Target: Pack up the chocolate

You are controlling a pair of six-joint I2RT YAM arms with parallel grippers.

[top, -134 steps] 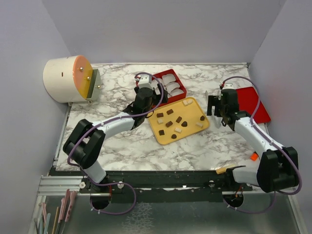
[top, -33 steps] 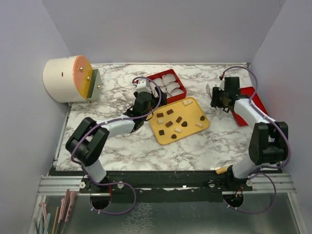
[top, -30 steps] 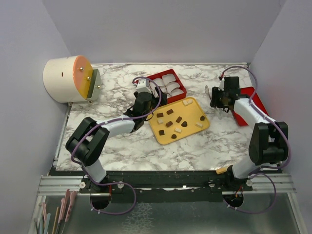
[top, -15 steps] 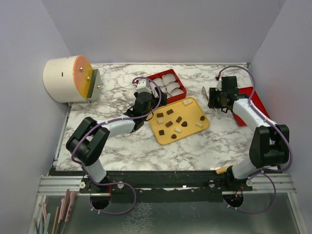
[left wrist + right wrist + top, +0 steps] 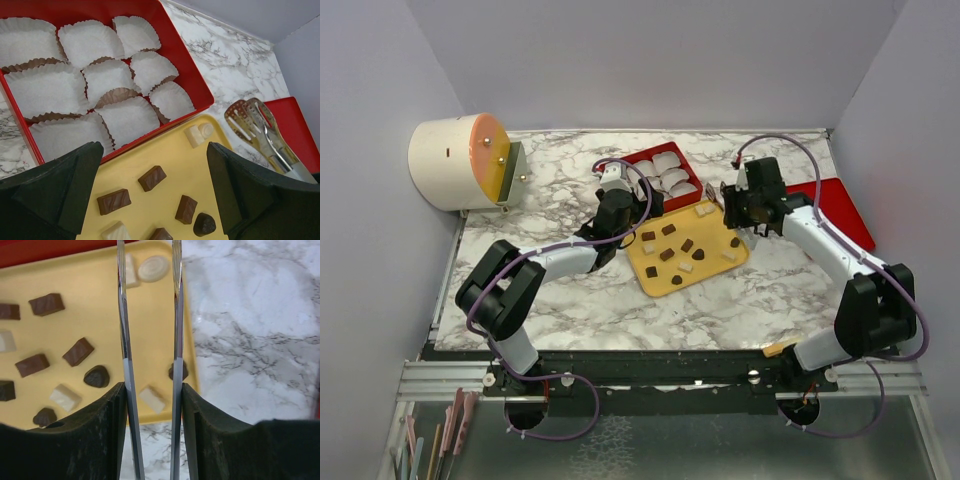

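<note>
Your right gripper (image 5: pixel 152 390) grips the metal tongs (image 5: pixel 123 340) over the yellow tray's (image 5: pixel 90 275) edge. The chocolate (image 5: pixel 78 351) lies scattered on that tray, mostly left of them. Your left gripper (image 5: pixel 157 200) hovers wide open and empty near the tray's other side.

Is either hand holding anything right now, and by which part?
The right hand grips metal tongs by both arms, back from the tips, which reach over the yellow tray. The left hand is open, holding nothing.
</note>
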